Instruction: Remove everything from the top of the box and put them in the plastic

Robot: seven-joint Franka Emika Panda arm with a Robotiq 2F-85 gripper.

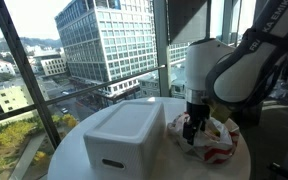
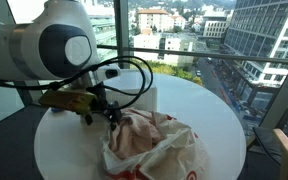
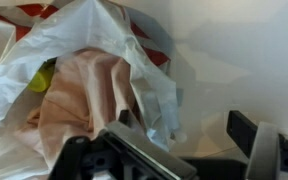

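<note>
A robot's gripper (image 3: 179, 128) hangs at the open mouth of a wrinkled white plastic bag (image 3: 134, 40) with red print. Its jaws are spread wide and hold nothing. In the wrist view, a crumpled pale pink cloth (image 3: 84, 100) lies inside the bag, with a yellow-green scrap (image 3: 42, 75) tucked against its edge; what that scrap is cannot be told. The dark fingers (image 3: 134, 150) frame the bottom of that view and appear clear of the cloth.

In an exterior view, the bag (image 1: 222, 140) slumps on a round white table (image 1: 74, 150) just beside a large white box (image 1: 134, 135) with rounded edges and a small dark mark on its front. The gripper (image 1: 191, 128) comes down between the two, on the bag's side. Above it curves the bulky white arm (image 1: 234, 70).

In an exterior view from another side, the bag (image 2: 159, 145) gapes toward the camera with pinkish cloth showing in its mouth. The gripper (image 2: 97, 108) is poised at its rim, with black cables (image 2: 129, 75) looping off the arm (image 2: 54, 40).

Beyond the table, floor-to-ceiling windows (image 1: 34, 60) look out on a tall glass office block (image 1: 104, 40) and a street far below.
</note>
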